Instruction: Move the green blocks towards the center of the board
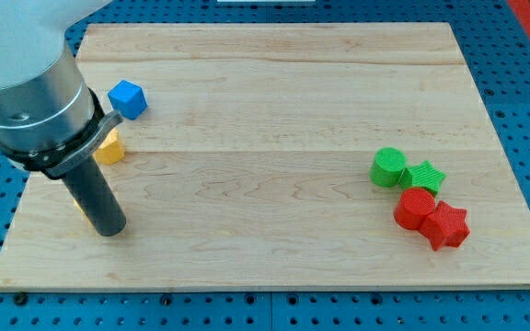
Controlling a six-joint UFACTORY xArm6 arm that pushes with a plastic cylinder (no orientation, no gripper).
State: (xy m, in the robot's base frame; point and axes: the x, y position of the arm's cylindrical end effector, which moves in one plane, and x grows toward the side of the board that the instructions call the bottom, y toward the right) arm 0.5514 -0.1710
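Observation:
A green cylinder (388, 167) and a green star (424, 176) sit touching each other near the view's right edge of the wooden board (274, 101). My tip (110, 229) rests on the board at the view's lower left, far to the left of both green blocks. The rod rises from it into the large grey arm body (28, 87) at the view's upper left.
A red cylinder (415, 207) and a red star (446, 226) lie just below the green blocks. A blue cube (128, 98) and a yellow block (110, 147), partly hidden by the arm, sit at the view's left above my tip.

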